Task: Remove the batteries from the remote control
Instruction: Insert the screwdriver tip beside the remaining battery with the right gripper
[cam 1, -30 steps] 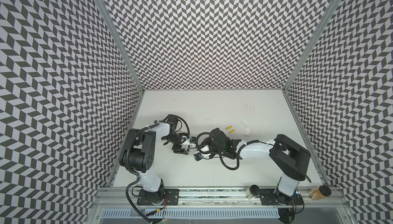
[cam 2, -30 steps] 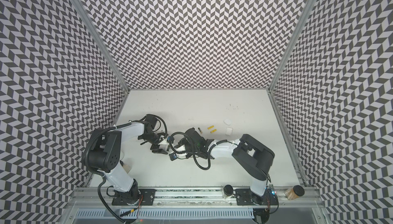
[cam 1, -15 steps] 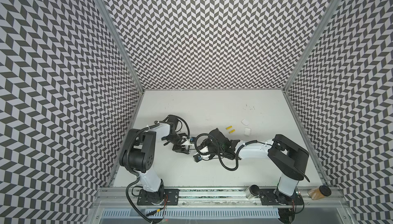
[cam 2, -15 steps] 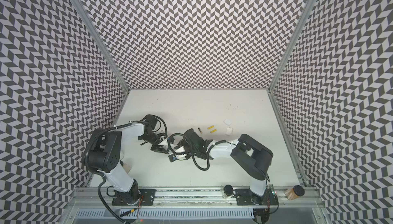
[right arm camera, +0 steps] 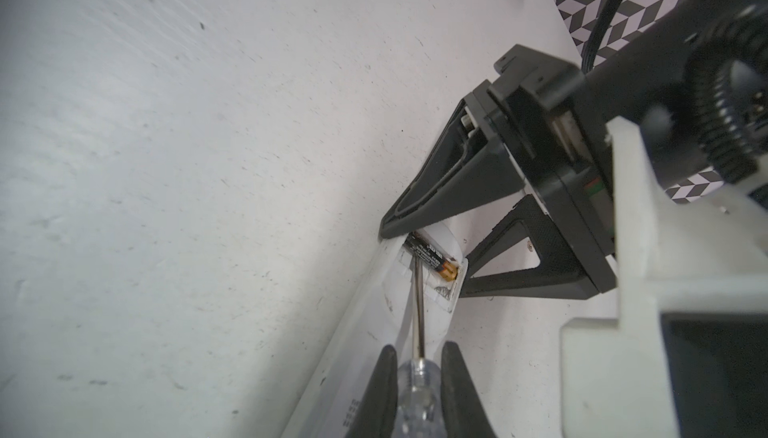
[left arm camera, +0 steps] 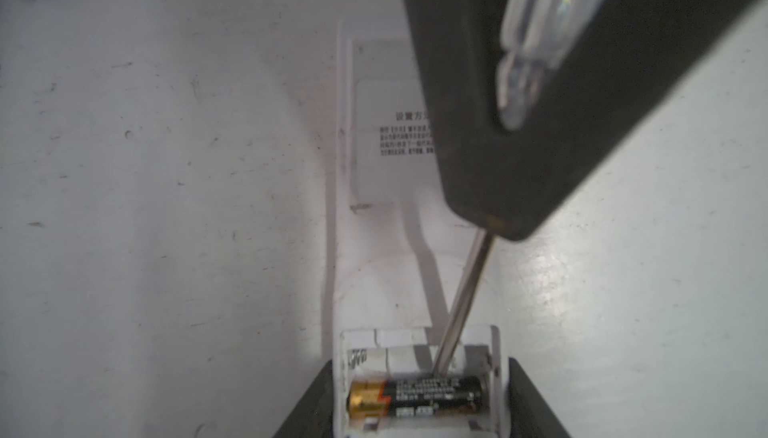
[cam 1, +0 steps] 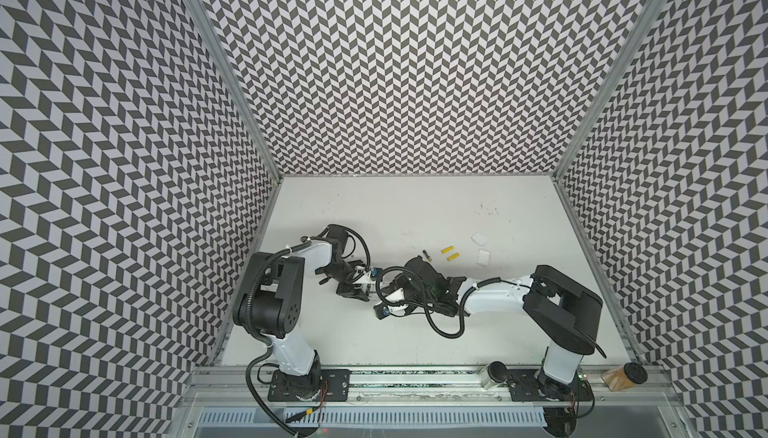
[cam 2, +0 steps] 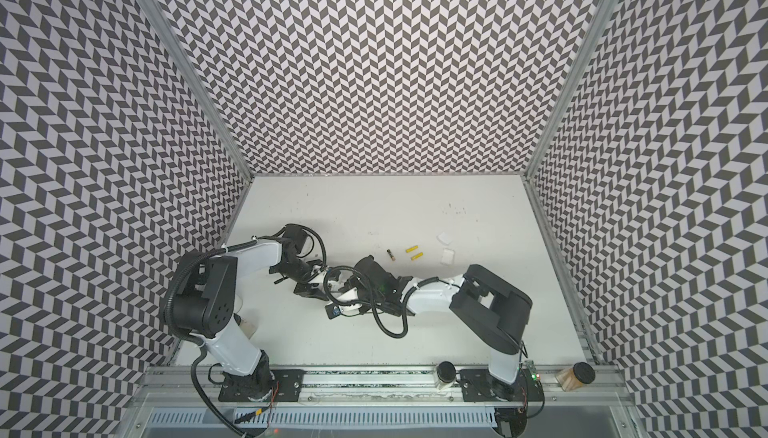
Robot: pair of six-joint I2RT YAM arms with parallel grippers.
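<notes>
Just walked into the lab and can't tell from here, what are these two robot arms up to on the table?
The right jaws grip a clear-handled screwdriver, its tip against the black, gold-ended battery remaining in the open compartment of the long white plastic remote control. The left jaws clamp that end of the remote. Two yellow batteries and another black one already lie on the white table.

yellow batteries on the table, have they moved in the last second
No. The yellow batteries lie where they were in both top views, with the same gap to the white pieces beside them.
</notes>
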